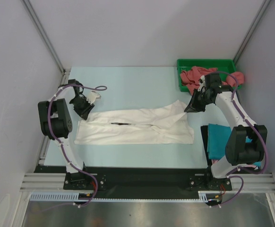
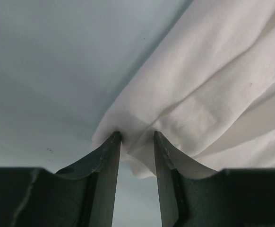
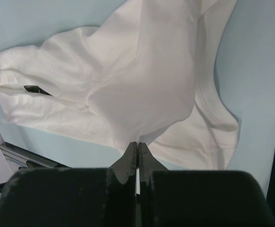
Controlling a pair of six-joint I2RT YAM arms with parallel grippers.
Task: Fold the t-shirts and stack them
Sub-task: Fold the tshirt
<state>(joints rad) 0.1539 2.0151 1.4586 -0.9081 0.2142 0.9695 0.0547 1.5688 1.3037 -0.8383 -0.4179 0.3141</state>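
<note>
A white t-shirt (image 1: 137,126) lies spread lengthwise across the middle of the table. My right gripper (image 1: 191,108) is shut on its far right part and holds that part lifted; in the right wrist view the closed tips (image 3: 138,144) pinch a peak of the white cloth (image 3: 142,80). My left gripper (image 1: 84,112) is at the shirt's far left corner. In the left wrist view its jaws (image 2: 135,136) stand a little apart with the corner of the white cloth (image 2: 208,85) between the tips. Dusty red shirts (image 1: 199,75) are heaped in the tray. A teal shirt (image 1: 219,139) lies folded at the right.
The green tray (image 1: 206,64) stands at the back right corner, just behind my right arm. The teal shirt lies on a dark layer close to the right arm's base. Grey walls close in the table on the left, back and right.
</note>
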